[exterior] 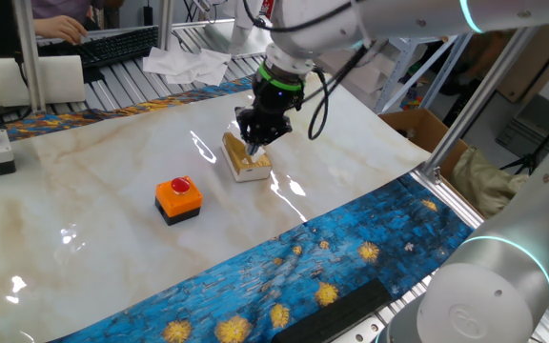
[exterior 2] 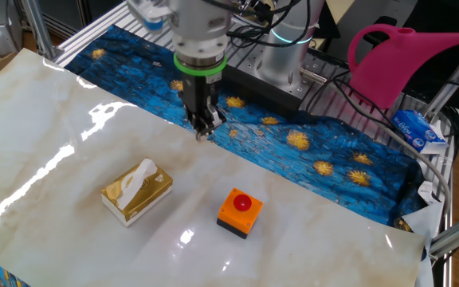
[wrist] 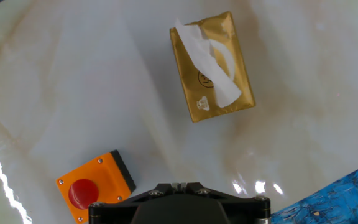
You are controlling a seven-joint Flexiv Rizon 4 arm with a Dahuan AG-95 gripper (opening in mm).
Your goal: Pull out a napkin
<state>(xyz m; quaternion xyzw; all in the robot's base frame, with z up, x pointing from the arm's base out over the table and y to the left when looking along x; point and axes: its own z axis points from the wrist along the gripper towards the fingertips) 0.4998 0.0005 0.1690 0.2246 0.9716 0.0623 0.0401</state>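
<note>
The fingers (exterior 2: pixel 204 127) hang above the desk (exterior 2: pixel 54 135), tips pointing down and drawn together, holding nothing. They are clear of the tissue box (exterior 2: pixel 137 192), which lies flat on the marble surface. The napkin (exterior 2: pixel 140 175) protrudes from the slot in the box top, crinkled and white; the hand view shows it running along the box length. An orange button box (exterior 2: pixel 239 212) with a red cap sits near the tissue box, apart from it.
</note>
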